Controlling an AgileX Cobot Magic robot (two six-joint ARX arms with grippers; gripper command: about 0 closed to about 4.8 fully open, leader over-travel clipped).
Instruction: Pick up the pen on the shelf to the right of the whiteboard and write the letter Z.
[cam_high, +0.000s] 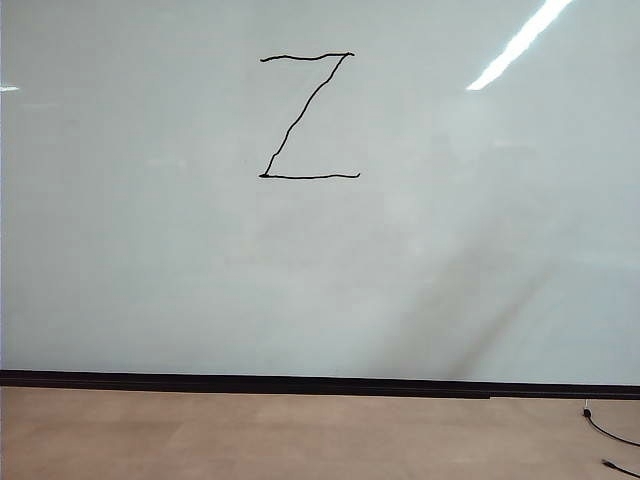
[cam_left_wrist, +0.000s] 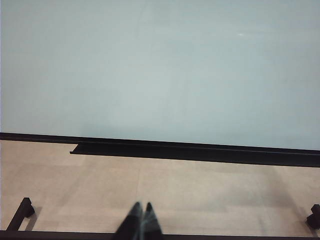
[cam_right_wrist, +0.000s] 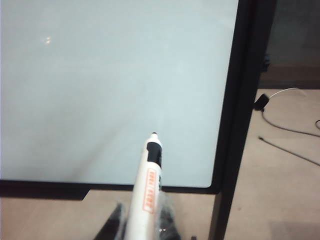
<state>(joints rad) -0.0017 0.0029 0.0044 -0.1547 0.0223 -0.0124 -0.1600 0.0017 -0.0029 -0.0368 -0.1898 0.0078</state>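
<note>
Z (cam_high: 308, 117) sits finished high on the board (cam_high: 150, 280); right gripper (cam_right_wrist: 142, 222), jaws clamped on the pen (cam_right_wrist: 148, 190), should ease it shelfward; left gripper (cam_left_wrist: 140, 222) idles low, jaws closed.

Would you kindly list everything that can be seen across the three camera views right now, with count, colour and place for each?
whiteboard: one, glossy pale grey-white with a black strip along its bottom edge, fills most of every view.
letter Z: one, thin black strokes, upper middle of the whiteboard in the exterior view.
pen: one, white barrel with orange print and a dark tip, pointing toward the whiteboard without touching it.
board frame post: one, black, upright at the whiteboard's edge.
floor: one, tan, below the whiteboard.
cables: at least two, black, on the floor at the right.
left gripper: one, black, shut and empty, low above the floor.
right gripper: one, black, shut on the pen.
</note>
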